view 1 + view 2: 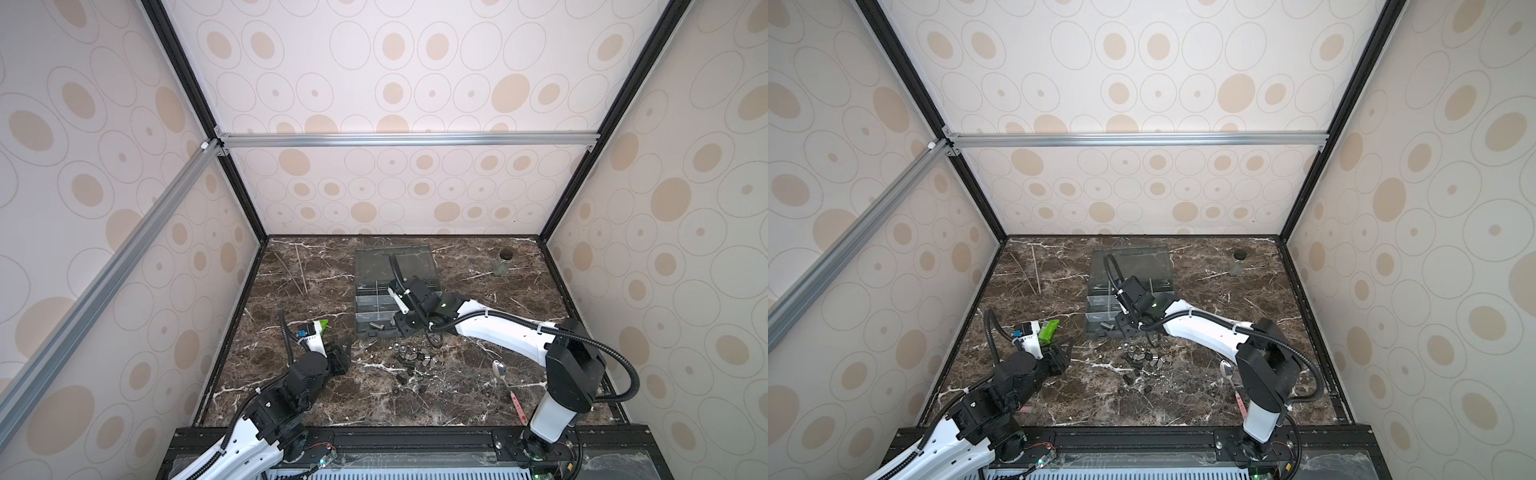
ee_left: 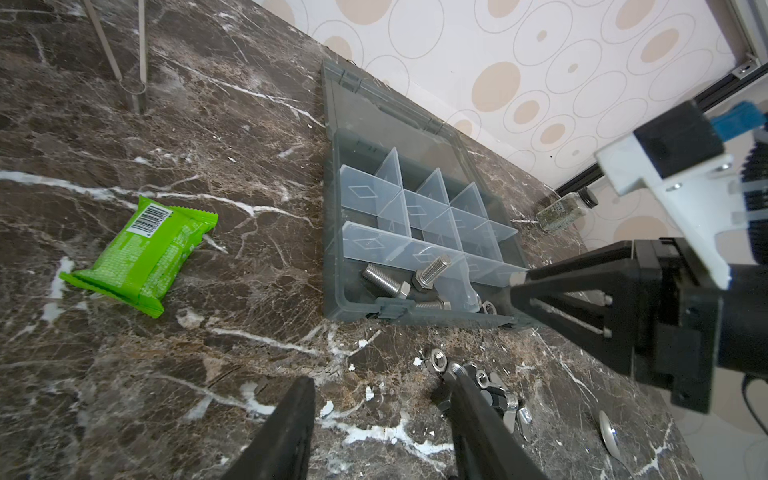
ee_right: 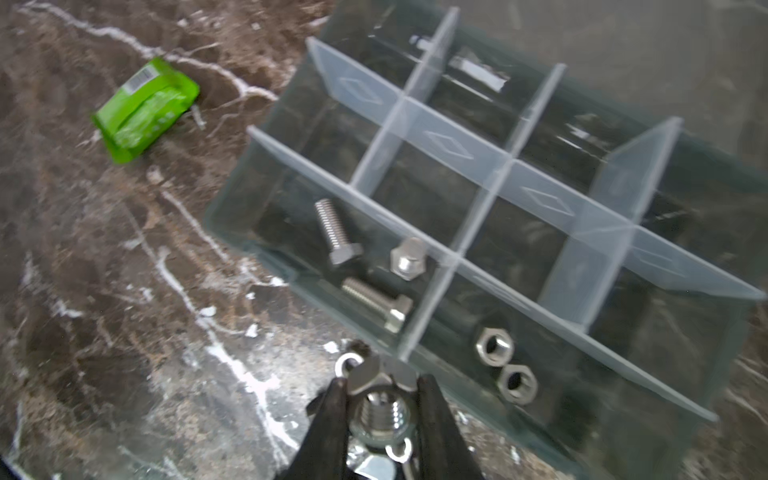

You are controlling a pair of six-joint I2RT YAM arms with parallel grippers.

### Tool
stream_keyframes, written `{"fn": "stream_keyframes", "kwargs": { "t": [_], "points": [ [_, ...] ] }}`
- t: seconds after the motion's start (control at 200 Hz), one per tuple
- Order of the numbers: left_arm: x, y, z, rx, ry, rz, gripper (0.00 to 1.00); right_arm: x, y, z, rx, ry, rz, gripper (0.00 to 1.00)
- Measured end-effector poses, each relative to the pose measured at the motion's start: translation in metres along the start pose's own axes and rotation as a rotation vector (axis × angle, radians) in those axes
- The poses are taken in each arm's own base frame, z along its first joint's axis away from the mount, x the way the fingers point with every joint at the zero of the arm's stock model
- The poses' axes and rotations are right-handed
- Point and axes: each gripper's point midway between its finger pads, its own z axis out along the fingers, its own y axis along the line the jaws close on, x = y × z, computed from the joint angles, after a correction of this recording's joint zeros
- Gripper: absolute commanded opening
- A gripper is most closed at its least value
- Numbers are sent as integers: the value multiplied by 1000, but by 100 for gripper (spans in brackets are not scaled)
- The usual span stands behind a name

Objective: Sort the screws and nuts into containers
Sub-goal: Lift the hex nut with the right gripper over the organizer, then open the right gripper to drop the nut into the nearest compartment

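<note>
- Nuts (image 2: 436, 356) lie loose in a heap near the middle of the tabletop (image 1: 291, 399), just on the near-edge side of the organizer box (image 2: 440, 321). The dark pieces beside them are too small to name.
- Inside the box, the containers (image 3: 446, 143) are set off by translucent dividers. The one at the box's near-left corner holds three screws (image 3: 336, 232), and the next along the near wall holds two sorted nuts (image 3: 494, 347).
- The right end effector (image 3: 380, 386) is closed on one silver held nut (image 3: 380, 409), pinched between both fingers. It hangs just off the box's near wall, close to the divider between those two containers, with heap pieces showing beneath it.
- The left end effector (image 2: 382, 432) stands roughly half open with nothing in it, low over the tabletop beside the heap. One finger (image 2: 469, 399) overlaps the heap in the left wrist view, but contact cannot be judged.
- These parts are likely stiff, dense for their size and smooth, so they can slip or roll.
- A nut is best gripped across opposite flats, and a screw across its shaft or head.
- The release probably needs to be clearly past the divider, or the nut may bounce in among the screws.
</note>
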Motion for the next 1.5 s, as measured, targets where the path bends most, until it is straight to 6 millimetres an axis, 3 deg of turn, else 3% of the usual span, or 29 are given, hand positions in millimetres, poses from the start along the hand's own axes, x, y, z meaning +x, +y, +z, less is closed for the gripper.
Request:
{"fn": "stream_keyframes", "kwargs": {
  "t": [0.215,0.375,0.595,1.14,1.5],
  "points": [
    [4,-9,8,28,23,-11,51,26,-59,3,129,30,157,26],
    [19,-9,19,11,86,10,50,43,-73,1,177,46,189,27],
    [33,-14,30,12,158,27,50,47,-89,-7,213,25,225,27],
    [55,-30,43,83,259,10,47,49,-89,5,203,36,246,29],
    [56,-36,43,111,269,-3,47,42,-84,17,181,40,252,30]
  ]
}}
